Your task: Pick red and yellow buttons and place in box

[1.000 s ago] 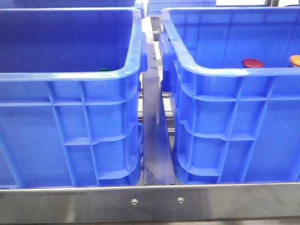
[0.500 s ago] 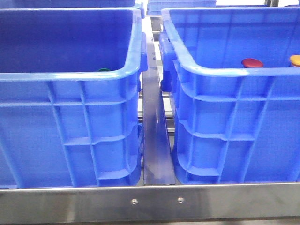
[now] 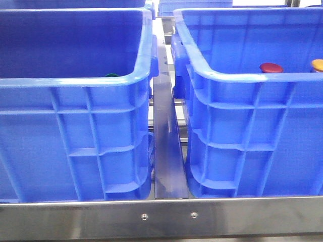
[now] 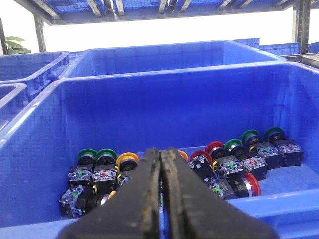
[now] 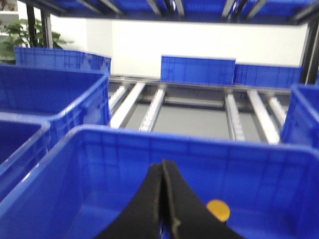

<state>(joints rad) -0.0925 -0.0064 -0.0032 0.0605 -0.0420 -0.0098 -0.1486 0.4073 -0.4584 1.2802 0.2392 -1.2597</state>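
Observation:
Two blue crates stand side by side in the front view. The right crate (image 3: 237, 75) holds a red button (image 3: 271, 67) and a yellow button (image 3: 318, 64), whose caps show over its rim. The left crate (image 3: 75, 83) shows a green cap (image 3: 112, 75). No gripper shows in the front view. My left gripper (image 4: 160, 152) is shut and empty above the near rim of a crate (image 4: 30, 149) holding several red (image 4: 199, 156), yellow (image 4: 127, 160) and green buttons. My right gripper (image 5: 163, 164) is shut and empty over a crate (image 5: 89, 144) with one yellow button (image 5: 218, 209) in it.
A steel rail (image 3: 166, 151) runs between the two crates, with a steel front bar (image 3: 161, 217) below them. More blue crates (image 4: 164, 55) stand behind. A roller conveyor (image 5: 149, 107) and shelf frame lie beyond the right crate.

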